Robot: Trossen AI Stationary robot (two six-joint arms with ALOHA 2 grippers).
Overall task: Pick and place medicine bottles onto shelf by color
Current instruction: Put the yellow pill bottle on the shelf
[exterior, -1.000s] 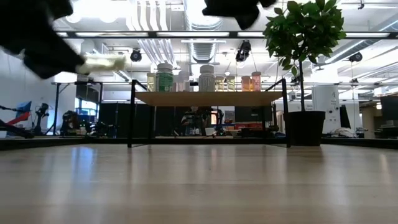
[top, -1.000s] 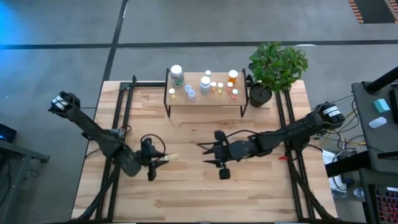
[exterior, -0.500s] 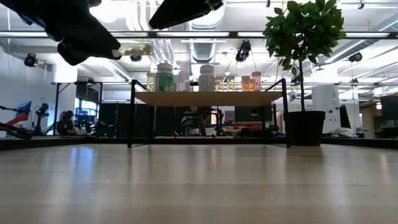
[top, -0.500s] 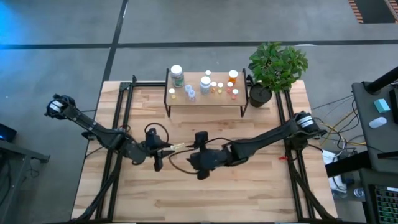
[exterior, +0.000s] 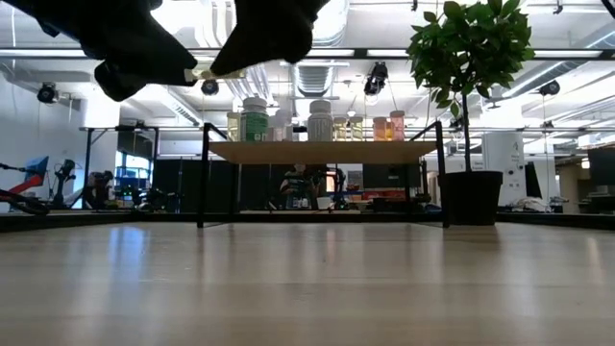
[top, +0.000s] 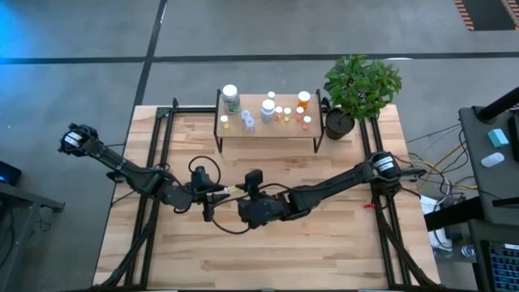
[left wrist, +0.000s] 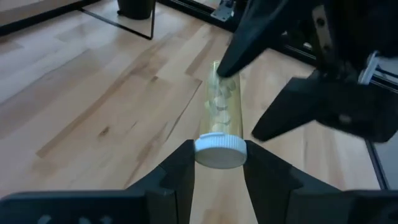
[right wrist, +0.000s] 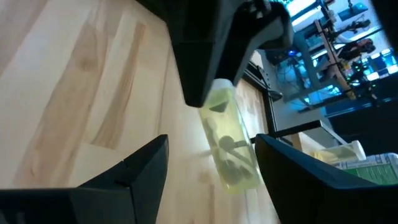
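Yellow-green vial [left wrist: 219, 109] clamped cap-end in left pincer [left wrist: 219, 163], held mid-air for handover; right pincer [right wrist: 208, 160] spread around its base (shelf [top: 268, 128] at 12 o'clock).

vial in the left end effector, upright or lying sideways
Lying sideways: the vial sticks out level from the left end effector, held at its white cap, above the table.

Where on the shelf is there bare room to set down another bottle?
The shelf is bare in a small gap behind the front bottles, between the big white-capped bottle and the middle bottles. It is crowded along the back, from the middle to the orange bottle.
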